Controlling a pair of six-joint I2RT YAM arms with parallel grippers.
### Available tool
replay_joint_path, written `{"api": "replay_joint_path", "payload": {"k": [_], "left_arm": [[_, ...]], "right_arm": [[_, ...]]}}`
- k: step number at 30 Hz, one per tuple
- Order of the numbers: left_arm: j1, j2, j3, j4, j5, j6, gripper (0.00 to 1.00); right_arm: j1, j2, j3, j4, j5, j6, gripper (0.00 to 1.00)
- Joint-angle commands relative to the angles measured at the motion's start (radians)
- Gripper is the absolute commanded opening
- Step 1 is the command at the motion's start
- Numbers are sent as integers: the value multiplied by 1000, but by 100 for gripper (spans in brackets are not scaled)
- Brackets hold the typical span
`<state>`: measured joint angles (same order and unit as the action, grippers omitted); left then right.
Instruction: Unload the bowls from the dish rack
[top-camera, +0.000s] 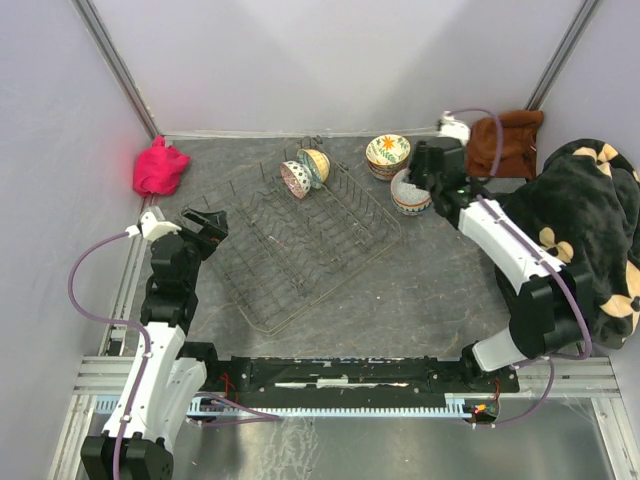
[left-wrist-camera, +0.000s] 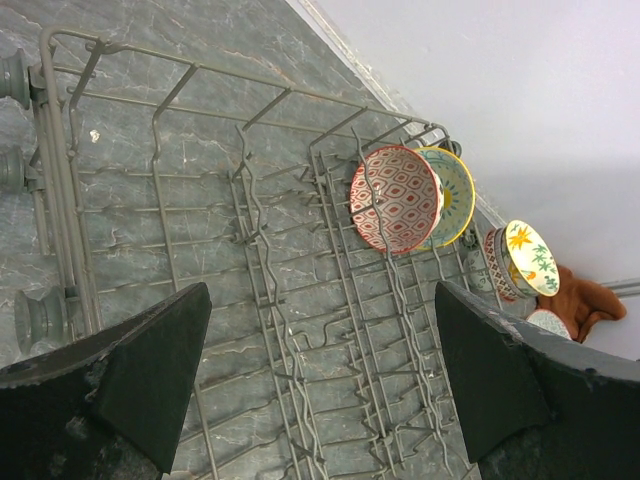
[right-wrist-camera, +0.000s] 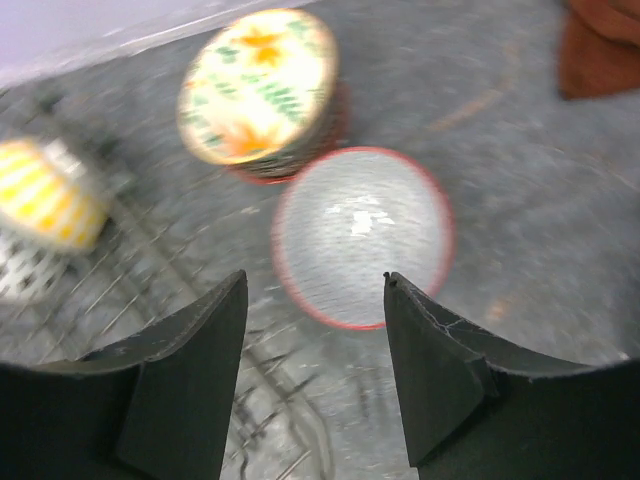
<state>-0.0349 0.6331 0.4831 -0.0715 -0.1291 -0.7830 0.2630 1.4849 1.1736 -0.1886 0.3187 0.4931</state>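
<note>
The dark wire dish rack lies at the table's middle. Two bowls stand on edge at its far end: a red-patterned one and a yellow one. In the left wrist view they show as red and yellow over the rack. A stack of bowls with a floral inside and a grey red-rimmed bowl sit on the table right of the rack. My right gripper is open and empty just above the grey bowl. My left gripper is open and empty over the rack's near-left end.
A pink cloth lies at the back left. A brown cloth and a black-and-cream blanket fill the right side. Walls close the back and sides.
</note>
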Motion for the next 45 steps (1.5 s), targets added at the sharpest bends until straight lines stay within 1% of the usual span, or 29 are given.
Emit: {"api": "replay_joint_path", "payload": {"k": [1,6,11,17,20,25,29,37,45], "left_arm": [[-2,4,7,44,-18,16,99],[-2,11,37,-17,-50,29,99],[-2,14,58,-47,-61,36,99],[-2,11,64,-60,-67,48,99],[-1,14,69,-63,-72,53,99],[-1,17,69,-62,-75,56,99],[-2,16,68,-62,-78,56,99],[-2,18,66,-55,-81,56,99],[-2,16,63,-53,-83,53,99]], "right_arm": [[181,37,131,61,38,-215,65],[335,200,282,74,17,-310,64],[467,375,455,84,35,-410,64],[542,591,724,-14,98,-453,63],[557,672,814,-50,114,-469,63],[575,760,903,-72,138,-484,63],[600,825,949,-61,225,-543,63],[637,930,1016,16,413,-648,61],[648,1007,1060,85,550,-733,58]]}}
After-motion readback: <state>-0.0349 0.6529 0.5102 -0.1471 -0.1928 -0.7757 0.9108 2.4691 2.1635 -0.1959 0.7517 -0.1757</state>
